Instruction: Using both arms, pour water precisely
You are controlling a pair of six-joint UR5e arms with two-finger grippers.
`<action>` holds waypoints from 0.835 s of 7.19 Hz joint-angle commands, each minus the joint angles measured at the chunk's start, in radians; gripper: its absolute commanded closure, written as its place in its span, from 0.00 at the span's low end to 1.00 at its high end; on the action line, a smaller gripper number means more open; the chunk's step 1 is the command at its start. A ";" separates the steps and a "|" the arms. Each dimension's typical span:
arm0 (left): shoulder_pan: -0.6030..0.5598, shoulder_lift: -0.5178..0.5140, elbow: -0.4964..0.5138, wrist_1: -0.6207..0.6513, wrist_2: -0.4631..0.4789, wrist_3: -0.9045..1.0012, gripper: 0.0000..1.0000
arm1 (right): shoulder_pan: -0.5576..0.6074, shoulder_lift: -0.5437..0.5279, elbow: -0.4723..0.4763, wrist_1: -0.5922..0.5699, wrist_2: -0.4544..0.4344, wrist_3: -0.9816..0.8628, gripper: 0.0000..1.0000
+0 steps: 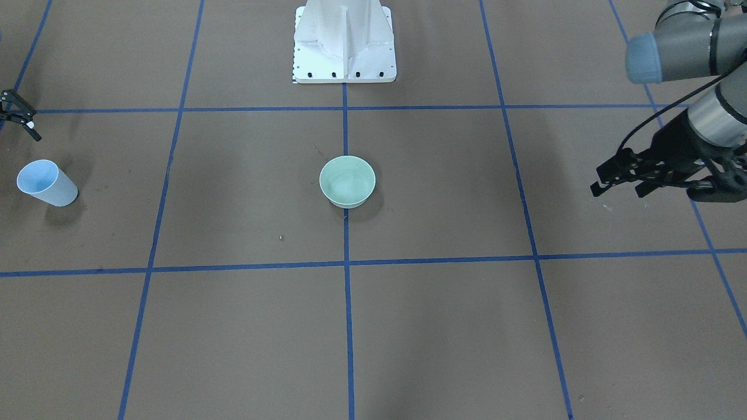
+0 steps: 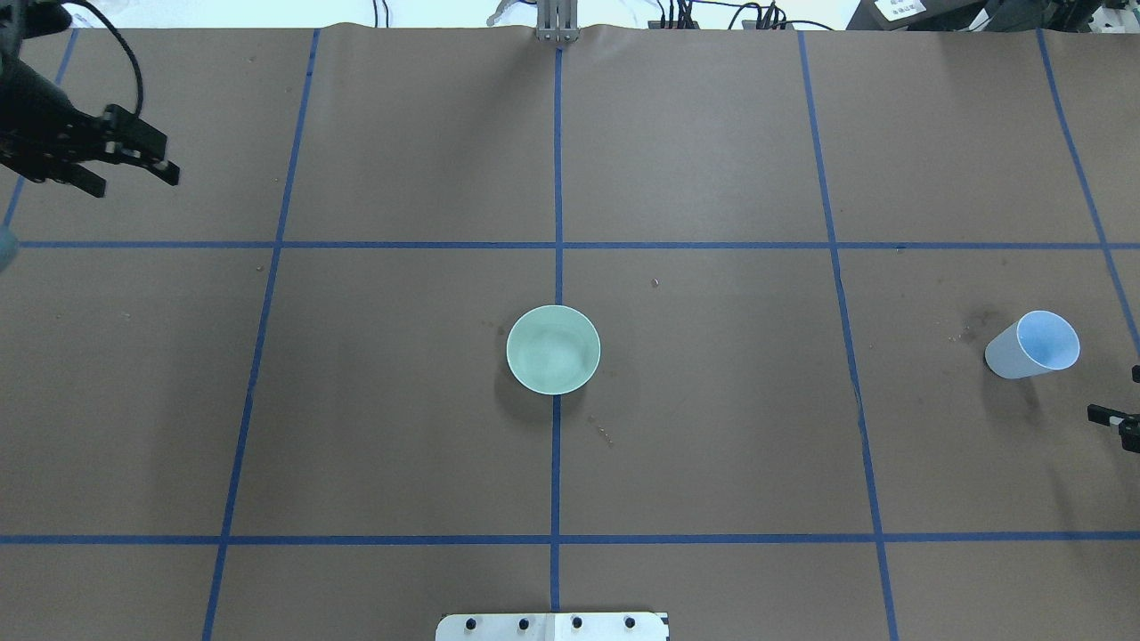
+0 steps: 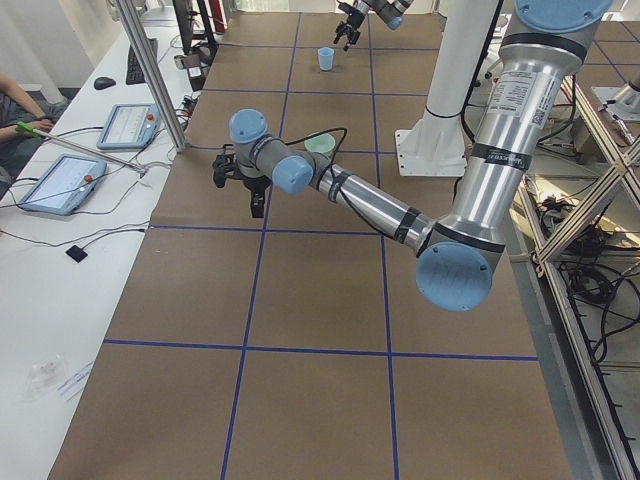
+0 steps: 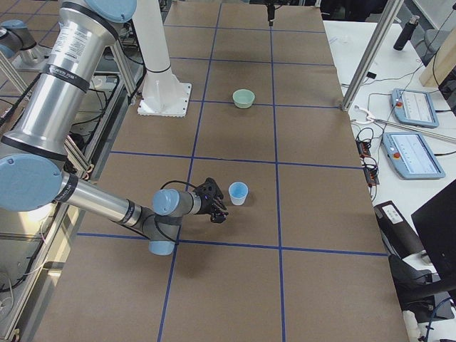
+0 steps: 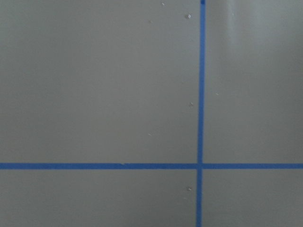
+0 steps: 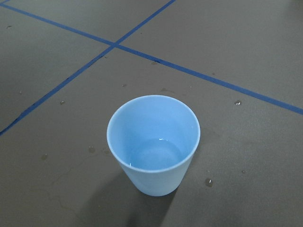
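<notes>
A light blue cup stands upright on the brown table, also in the overhead view. The right wrist view shows a little water in the cup. A pale green bowl sits at the table's centre. My right gripper is open and empty, close beside the cup without touching it. My left gripper is open and empty, above the table far from the bowl. The left wrist view shows only bare table and tape lines.
The white pedestal stands at the robot's edge of the table, behind the bowl. Blue tape lines grid the table. Small water drops lie around the cup. Side tables with tablets flank the far edge.
</notes>
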 commanded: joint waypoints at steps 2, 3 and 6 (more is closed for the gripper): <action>0.334 -0.138 -0.049 0.006 0.155 -0.342 0.01 | 0.261 0.053 -0.022 -0.169 0.207 -0.073 0.01; 0.430 -0.166 -0.037 0.006 0.228 -0.372 0.01 | 0.323 0.087 -0.019 -0.276 0.250 -0.145 0.01; 0.551 -0.380 0.188 0.012 0.298 -0.435 0.03 | 0.485 0.206 -0.018 -0.595 0.377 -0.290 0.01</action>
